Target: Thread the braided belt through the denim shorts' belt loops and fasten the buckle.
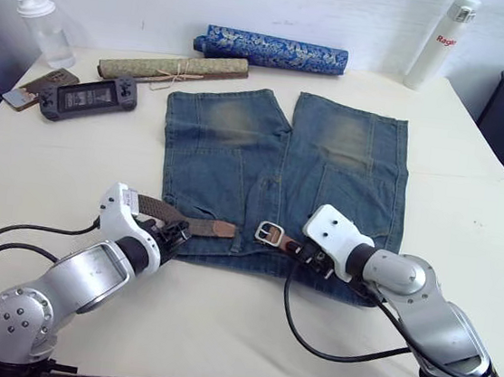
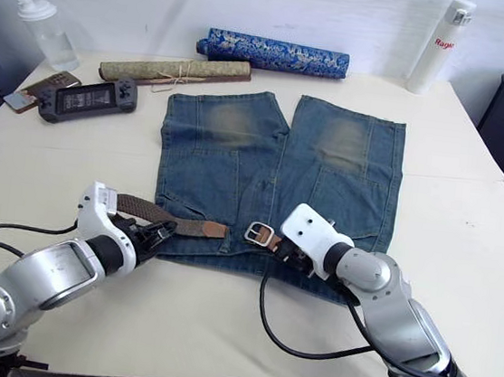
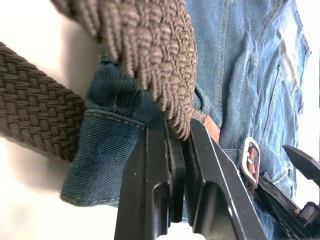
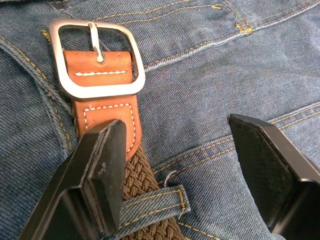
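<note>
Braided belt [image 4: 145, 195] passes under a belt loop [image 4: 150, 202].

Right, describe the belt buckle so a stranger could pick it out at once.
Start at the denim shorts spread in the middle of the table. Along their near waistband edge lies the braided belt. The buckle is the silver square frame with one prong, on a tan leather tab, between the two grippers; it is the only bright metal on the shorts.

White bottle [image 1: 441, 42], table's far right: red lettering "Raga", cut off; nothing else legible
</note>
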